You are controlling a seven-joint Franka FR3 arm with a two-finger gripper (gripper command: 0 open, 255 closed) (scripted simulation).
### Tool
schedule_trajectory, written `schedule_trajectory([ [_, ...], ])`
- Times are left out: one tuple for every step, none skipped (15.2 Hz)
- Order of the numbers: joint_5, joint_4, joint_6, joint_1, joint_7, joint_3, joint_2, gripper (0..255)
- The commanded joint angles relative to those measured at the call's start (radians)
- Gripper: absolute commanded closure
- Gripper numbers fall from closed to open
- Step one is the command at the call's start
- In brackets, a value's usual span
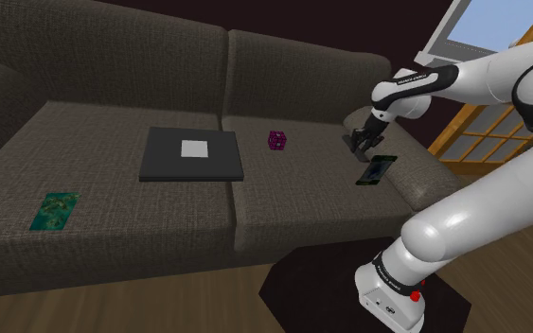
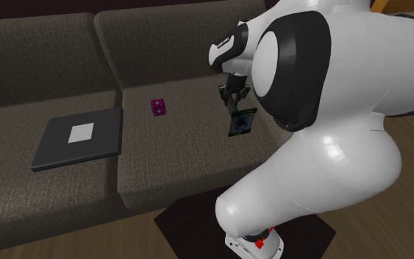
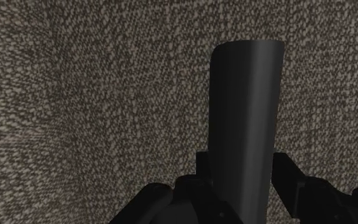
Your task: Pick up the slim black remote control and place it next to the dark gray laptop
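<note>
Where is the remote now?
In the shoulder view, the remote is at the right, held in the gripper over the sofa seat, right of the purple cube.

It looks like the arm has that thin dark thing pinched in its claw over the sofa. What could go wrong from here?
The gripper seems to clasp the remote near one end, so the long free part could tilt or slip out. On the way to the laptop, it could knock the purple cube that sits roughly between them.
</note>
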State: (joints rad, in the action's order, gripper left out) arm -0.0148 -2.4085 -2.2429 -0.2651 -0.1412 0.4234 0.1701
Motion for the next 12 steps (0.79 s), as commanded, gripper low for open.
schedule_trajectory([
  [0.010,0.012,0.030,-0.002,0.009,-0.003,0.020,255],
  [0.013,0.019,0.044,-0.003,0.013,-0.005,0.028,255],
  [0.017,0.026,0.059,-0.003,0.016,-0.007,0.035,255],
  [0.020,0.034,0.073,-0.004,0.019,-0.008,0.042,255],
  [0.023,0.042,0.087,-0.004,0.023,-0.010,0.049,255],
  [0.025,0.049,0.101,-0.005,0.026,-0.011,0.056,255],
  [0.028,0.057,0.115,-0.005,0.028,-0.013,0.063,255],
  [0.029,0.063,0.124,-0.006,0.030,-0.014,0.067,255],
  [0.035,0.038,0.122,0.000,0.058,-0.031,0.091,255],
  [0.040,0.013,0.119,0.006,0.086,-0.048,0.115,255],
  [0.043,-0.010,0.117,0.012,0.113,-0.067,0.137,255],
  [0.045,-0.032,0.116,0.019,0.140,-0.085,0.159,255],
])
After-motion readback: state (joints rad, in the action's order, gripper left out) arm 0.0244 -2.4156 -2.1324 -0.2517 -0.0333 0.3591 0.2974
